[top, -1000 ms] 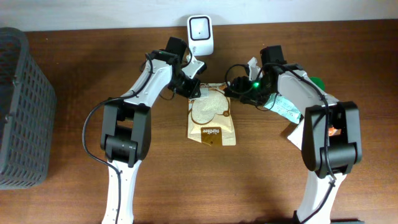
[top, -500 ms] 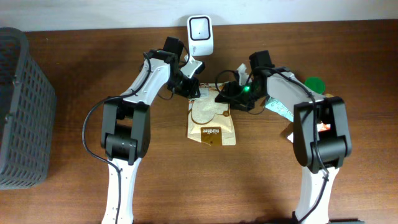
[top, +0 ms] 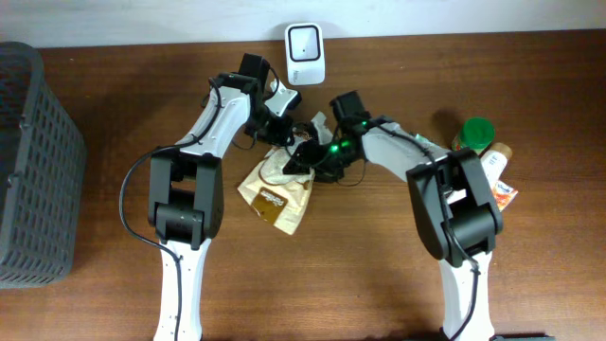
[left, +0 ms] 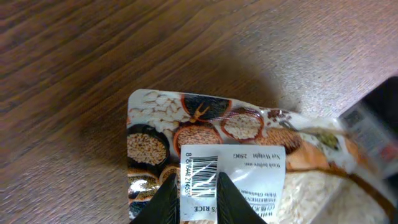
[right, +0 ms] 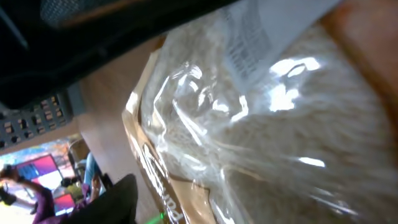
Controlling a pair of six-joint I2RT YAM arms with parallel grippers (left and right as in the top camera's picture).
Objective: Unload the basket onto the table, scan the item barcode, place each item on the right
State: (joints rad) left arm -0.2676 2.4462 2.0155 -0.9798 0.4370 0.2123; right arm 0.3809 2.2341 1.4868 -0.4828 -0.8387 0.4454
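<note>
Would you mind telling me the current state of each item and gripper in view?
rice bag: sealed, crumpled, top end lifted, barcode label showing in the left wrist view.
left gripper: part open over the rice bag at its barcode label.
right gripper: up against the rice bag; open or shut unclear.
scanner: standing upright beyond the bag.
green-lidded jar: lid on.
basket: upright at the left side.

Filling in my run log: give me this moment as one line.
left gripper: part open over rice bag by barcode | right gripper: at bag, grip unclear | scanner: beyond bag, not touching
</note>
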